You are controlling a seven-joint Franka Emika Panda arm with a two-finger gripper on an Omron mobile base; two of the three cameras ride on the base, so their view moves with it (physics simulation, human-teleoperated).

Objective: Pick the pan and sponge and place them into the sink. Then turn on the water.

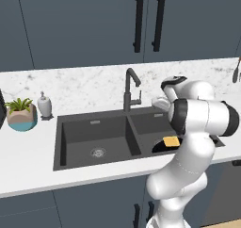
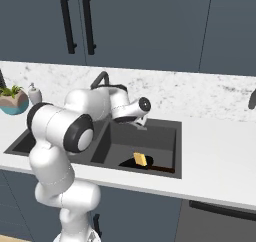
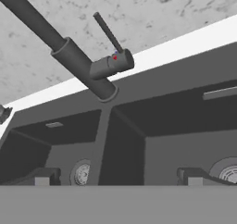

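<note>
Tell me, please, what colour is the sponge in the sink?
Yellow, as far as it shows, in the sink's right basin; the sponge is clearest in the right base view.

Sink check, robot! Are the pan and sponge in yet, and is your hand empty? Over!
Gripper open, empty, facing the faucet. Pan and sponge lie in the sink's right basin. No water running. Nothing between hand and faucet lever.
</note>
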